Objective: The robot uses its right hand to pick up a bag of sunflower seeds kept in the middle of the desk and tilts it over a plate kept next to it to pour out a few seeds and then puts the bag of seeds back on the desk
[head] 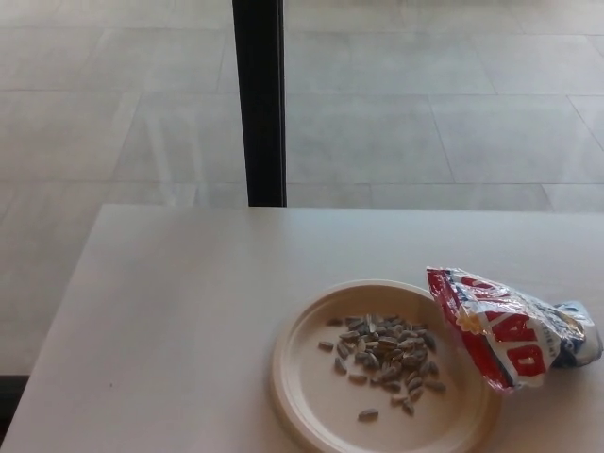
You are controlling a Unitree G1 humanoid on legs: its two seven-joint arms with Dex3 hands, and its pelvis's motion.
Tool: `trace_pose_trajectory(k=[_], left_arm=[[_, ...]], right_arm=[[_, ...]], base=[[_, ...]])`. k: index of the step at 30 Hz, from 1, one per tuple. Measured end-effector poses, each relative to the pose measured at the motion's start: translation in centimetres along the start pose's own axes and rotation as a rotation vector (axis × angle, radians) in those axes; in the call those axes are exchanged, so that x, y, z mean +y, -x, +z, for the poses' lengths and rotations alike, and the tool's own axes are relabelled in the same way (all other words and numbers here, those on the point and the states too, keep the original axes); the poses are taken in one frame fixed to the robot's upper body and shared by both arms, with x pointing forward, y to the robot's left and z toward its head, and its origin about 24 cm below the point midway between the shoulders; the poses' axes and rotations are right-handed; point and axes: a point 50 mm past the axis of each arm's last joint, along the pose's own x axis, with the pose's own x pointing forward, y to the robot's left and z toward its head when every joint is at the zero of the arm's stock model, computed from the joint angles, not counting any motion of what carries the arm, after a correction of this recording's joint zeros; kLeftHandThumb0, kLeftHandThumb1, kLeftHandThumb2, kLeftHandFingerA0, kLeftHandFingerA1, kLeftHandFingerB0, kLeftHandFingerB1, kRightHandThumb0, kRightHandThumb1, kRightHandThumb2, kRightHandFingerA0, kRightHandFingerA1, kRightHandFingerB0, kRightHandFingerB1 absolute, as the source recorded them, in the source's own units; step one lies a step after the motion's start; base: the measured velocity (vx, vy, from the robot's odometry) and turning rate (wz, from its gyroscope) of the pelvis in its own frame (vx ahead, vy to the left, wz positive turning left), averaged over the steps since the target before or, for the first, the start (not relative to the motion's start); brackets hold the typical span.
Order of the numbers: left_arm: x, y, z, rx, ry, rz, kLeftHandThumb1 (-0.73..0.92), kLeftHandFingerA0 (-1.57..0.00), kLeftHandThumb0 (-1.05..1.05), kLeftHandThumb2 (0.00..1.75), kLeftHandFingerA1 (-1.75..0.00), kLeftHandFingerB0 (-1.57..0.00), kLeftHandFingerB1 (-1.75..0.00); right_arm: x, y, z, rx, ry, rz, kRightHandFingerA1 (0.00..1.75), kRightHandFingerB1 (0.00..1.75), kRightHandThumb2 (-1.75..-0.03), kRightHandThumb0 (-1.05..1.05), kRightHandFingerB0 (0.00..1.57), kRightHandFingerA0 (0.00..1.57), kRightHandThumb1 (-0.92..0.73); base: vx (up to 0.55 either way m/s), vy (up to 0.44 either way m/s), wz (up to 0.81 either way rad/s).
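plate [293,377] near rim cut off by bottom edge, bag [510,326] lettering unreadable

A pale, cream-coloured desk [170,311] is seen filling the lower half of the view. Beyond its far edge, a floor of large grey tiles [425,113] is spread out, divided by thin grout lines. A black upright post [260,99] is set just behind the desk's far edge. Soft, even light is cast throughout.
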Motion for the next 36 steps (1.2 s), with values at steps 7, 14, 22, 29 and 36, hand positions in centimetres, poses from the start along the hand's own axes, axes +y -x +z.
trace_pose_trajectory(k=[7,14,22,29,36], left_arm=[[1.2,0.4,-0.2,0.030,-0.057,0.042,0.72,-0.17,-0.31,1.22,-0.59,-0.12,-0.56],[2.0,0.6,0.1,-0.018,0.054,0.083,0.71,-0.16,-0.31,1.23,-0.60,-0.09,-0.55],[2.0,0.7,-0.5,-0.013,0.042,0.086,0.73,-0.15,-0.30,1.23,-0.59,-0.08,-0.54],[2.0,0.8,-0.4,-0.013,0.036,0.071,0.86,-0.20,-0.56,0.70,-0.58,-0.16,-0.48],[1.8,0.7,0.0,-0.017,-0.015,0.046,0.88,-0.19,-0.52,0.68,-0.57,-0.13,-0.45]], right_arm=[[0.1,0.2,-0.7,0.000,0.134,0.047,0.69,0.50,-0.86,-0.64,0.14,0.29,-0.48],[0.2,0.4,-0.2,-0.060,0.128,0.073,0.62,0.49,-0.83,-0.63,0.09,0.13,-0.49],[0.5,0.5,-0.1,-0.091,0.156,0.099,0.67,0.41,-0.59,-0.63,0.08,0.10,-0.63],[0.8,0.6,0.3,-0.117,0.176,0.115,0.62,0.49,-0.82,-0.66,0.06,0.08,-0.49],[1.1,0.6,0.6,-0.137,0.186,0.128,0.71,0.49,-0.59,-0.61,0.06,0.03,-0.64]], base=[[0.00,0.000,0.00],[0.00,0.000,0.00],[0.00,0.000,0.00],[0.00,0.000,0.00],[0.00,0.000,0.00]])
